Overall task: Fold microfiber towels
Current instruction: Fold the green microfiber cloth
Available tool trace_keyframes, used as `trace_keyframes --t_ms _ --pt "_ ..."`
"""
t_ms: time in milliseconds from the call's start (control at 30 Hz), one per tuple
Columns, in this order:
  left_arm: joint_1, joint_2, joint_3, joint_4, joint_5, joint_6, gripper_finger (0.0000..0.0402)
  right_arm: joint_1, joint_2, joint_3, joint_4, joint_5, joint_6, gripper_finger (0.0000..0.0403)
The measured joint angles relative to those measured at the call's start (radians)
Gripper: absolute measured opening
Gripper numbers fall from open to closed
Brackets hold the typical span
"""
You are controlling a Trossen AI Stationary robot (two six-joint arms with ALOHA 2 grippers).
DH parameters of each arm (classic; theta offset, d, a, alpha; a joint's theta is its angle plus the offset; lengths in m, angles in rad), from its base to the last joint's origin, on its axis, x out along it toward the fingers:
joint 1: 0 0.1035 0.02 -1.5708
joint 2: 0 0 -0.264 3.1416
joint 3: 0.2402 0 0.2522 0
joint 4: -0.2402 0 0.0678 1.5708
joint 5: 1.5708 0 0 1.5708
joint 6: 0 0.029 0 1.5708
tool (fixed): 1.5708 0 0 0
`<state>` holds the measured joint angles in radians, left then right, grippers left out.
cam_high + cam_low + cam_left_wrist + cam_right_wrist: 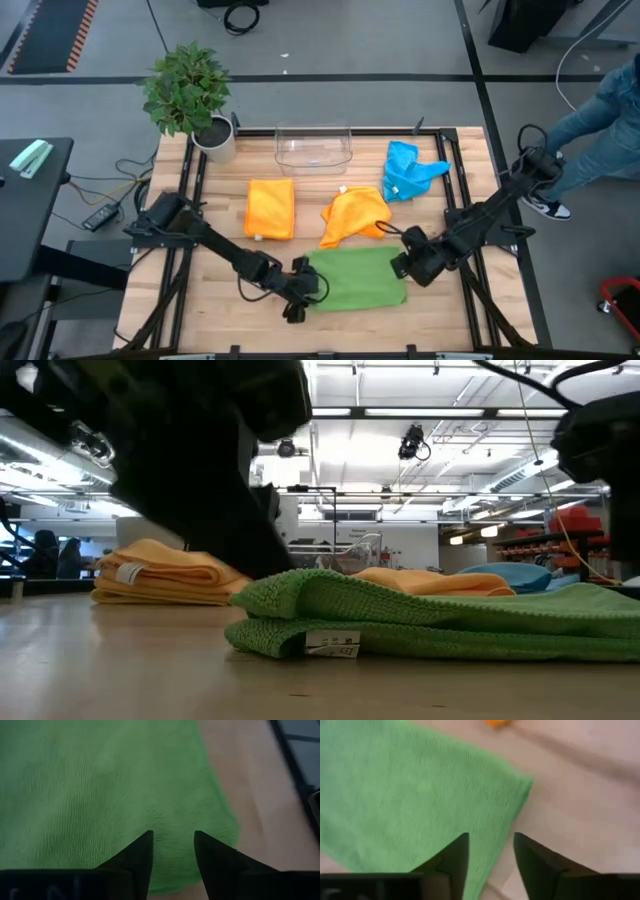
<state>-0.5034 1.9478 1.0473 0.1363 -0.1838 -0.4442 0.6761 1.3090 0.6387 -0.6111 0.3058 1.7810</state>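
High view shows the green towel (355,279) lying folded in half at about six o'clock on the table (200,300), with the left gripper (298,300) at its nine-o'clock edge and the right gripper (412,268) at its three-o'clock edge. Both wrist views show the jaws spread with a gap between the fingers and nothing pinched, each hanging just above an end of the cloth, probably because the fold has been laid and let go. The low view shows two green layers stacked, label facing out. A folded orange towel (270,208) rests toward ten o'clock; a crumpled orange towel (354,216) and a blue towel (407,170) lie unfolded toward one o'clock, near the clear bin (313,146).
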Motion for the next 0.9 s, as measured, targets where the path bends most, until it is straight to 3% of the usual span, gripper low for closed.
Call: trace_keyframes --t_ms 133,233,467,733,900 --pt "-0.003 0.010 0.000 -0.006 0.002 -0.080 0.0141 0.049 0.009 -0.032 -0.001 0.025 0.106 0.0214" --pt "-0.005 0.010 0.000 -0.009 0.005 -0.094 0.0136 0.053 0.006 -0.090 0.033 0.102 0.162 0.0238" --pt "-0.005 -0.032 0.003 -0.025 0.014 -0.044 0.0136 0.023 -0.007 -0.240 0.324 0.163 0.042 0.0248" --pt "0.017 -0.160 0.010 -0.086 -0.033 0.036 0.0133 0.006 -0.030 -0.328 0.527 0.229 -0.038 0.0235" --pt "0.043 -0.148 0.008 -0.129 -0.059 -0.025 0.0125 -0.007 -0.010 -0.347 0.553 0.227 -0.037 0.0163"
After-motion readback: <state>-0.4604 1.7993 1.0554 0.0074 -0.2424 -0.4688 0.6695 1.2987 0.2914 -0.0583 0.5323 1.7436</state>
